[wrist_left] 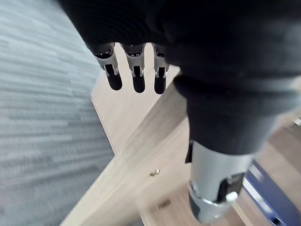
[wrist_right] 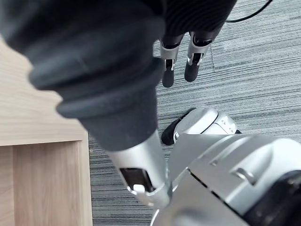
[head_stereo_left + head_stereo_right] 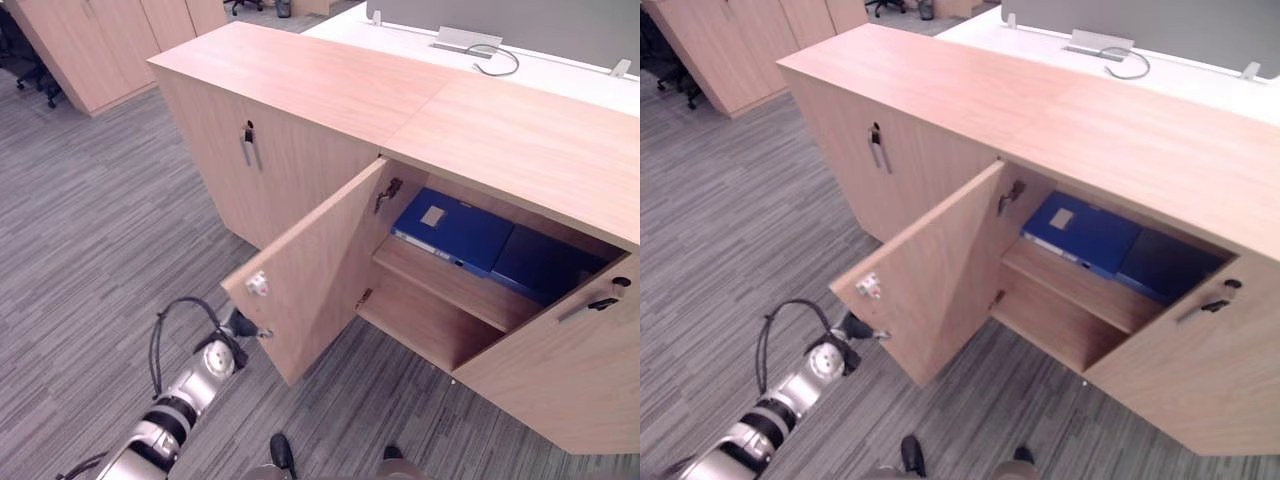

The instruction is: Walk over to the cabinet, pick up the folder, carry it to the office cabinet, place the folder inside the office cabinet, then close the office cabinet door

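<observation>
Carpet (image 3: 100, 250) — left robot hand (image 1: 138, 75) straight-fingered beside door (image 3: 310, 270).

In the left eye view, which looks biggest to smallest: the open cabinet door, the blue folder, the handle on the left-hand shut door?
1. open cabinet door
2. blue folder
3. handle
The door's nearness exaggerates its lead.

A wooden shelf (image 3: 447, 283) splits the open part of the office cabinet (image 3: 450, 120) into an upper and a lower compartment. On the shelf, in the upper compartment, lies a blue folder (image 3: 455, 232) with a pale label facing up. Just beside it, further right, lies a darker blue folder (image 3: 545, 262), partly hidden by the cabinet's top. The cabinet stands on a grey striped carpet floor (image 3: 90, 230), as do more wooden cabinets (image 3: 90, 40) at the far left.
</observation>
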